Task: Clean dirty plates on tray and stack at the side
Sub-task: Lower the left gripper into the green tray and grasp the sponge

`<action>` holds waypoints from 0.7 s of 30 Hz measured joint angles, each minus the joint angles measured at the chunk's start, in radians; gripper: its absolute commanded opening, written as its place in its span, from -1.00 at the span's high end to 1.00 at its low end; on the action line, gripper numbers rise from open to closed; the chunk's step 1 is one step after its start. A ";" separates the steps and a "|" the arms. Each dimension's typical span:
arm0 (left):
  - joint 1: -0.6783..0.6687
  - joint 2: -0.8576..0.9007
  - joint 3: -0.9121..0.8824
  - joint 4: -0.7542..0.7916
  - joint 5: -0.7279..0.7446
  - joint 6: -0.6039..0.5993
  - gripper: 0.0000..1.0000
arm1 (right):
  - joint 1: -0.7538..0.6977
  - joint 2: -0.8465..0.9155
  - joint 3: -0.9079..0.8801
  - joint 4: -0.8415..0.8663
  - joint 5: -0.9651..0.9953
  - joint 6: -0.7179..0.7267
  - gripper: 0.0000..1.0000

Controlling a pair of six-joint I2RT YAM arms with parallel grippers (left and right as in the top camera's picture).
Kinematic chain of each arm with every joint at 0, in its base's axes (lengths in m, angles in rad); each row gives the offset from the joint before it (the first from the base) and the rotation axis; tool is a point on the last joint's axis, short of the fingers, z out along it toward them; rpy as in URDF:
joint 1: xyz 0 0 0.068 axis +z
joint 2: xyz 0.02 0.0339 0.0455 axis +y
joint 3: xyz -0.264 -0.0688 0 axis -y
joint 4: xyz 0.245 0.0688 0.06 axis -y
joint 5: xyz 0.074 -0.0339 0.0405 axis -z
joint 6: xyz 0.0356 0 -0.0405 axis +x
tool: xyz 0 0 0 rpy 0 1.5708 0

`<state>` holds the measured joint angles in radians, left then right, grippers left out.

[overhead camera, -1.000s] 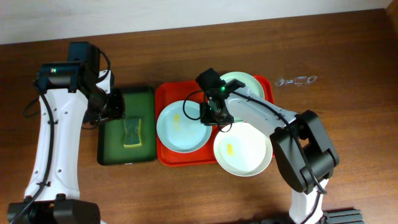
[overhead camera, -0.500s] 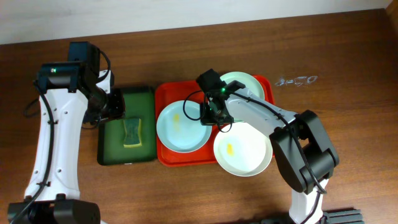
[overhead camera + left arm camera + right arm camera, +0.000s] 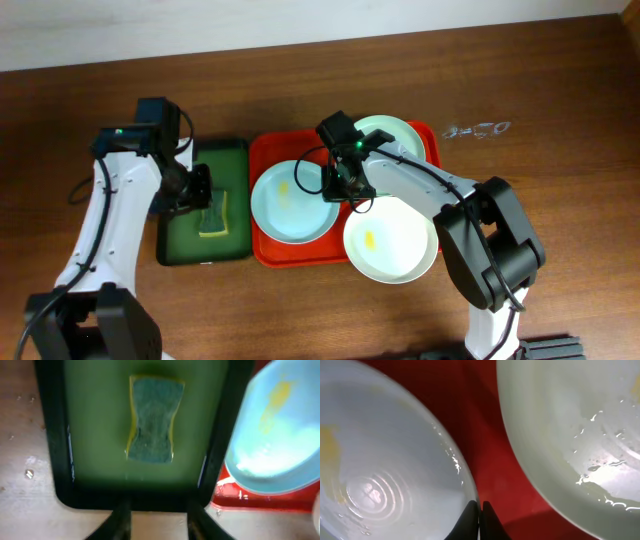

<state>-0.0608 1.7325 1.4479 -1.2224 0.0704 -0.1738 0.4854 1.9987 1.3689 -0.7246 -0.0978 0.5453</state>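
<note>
The red tray [image 3: 270, 150] holds three dirty plates. A pale blue plate [image 3: 290, 205] with a yellow smear lies at its left. My right gripper [image 3: 340, 186] is shut on that plate's right rim. In the right wrist view the closed fingertips [image 3: 480, 520] pinch the rim of the blue plate [image 3: 385, 460] over the red tray [image 3: 485, 435]. A white plate [image 3: 392, 135] lies at the back and another smeared one [image 3: 390, 243] overhangs the tray's front right edge. My left gripper [image 3: 203, 187] hovers open over the sponge [image 3: 152, 420], nothing between its fingers [image 3: 120, 520].
The dark green tray [image 3: 235, 160] with the yellow-green sponge [image 3: 212, 213] sits just left of the red tray, their rims nearly touching. A small clear object [image 3: 478, 129] lies on the wooden table at the back right. The wet white plate [image 3: 580, 435] lies close to the right of my right fingers.
My left arm has lowered its gripper over the green tray near the sponge. The right arm and the plates have not moved.
</note>
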 measured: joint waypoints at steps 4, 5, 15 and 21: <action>0.000 0.002 -0.127 0.179 -0.003 -0.002 0.35 | 0.000 0.000 -0.001 0.000 -0.004 0.000 0.92; 0.000 0.002 -0.153 0.231 -0.008 -0.002 0.32 | 0.000 0.000 -0.002 0.000 -0.004 0.000 0.92; -0.051 0.074 -0.188 0.377 -0.095 -0.013 0.38 | 0.000 0.000 -0.002 0.012 -0.003 0.000 0.92; -0.074 0.109 -0.190 0.382 -0.125 -0.013 0.38 | 0.000 0.000 -0.002 0.013 -0.003 0.000 0.92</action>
<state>-0.1352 1.8416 1.2583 -0.8406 -0.0547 -0.1871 0.4850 1.9987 1.3666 -0.7120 -0.1013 0.5453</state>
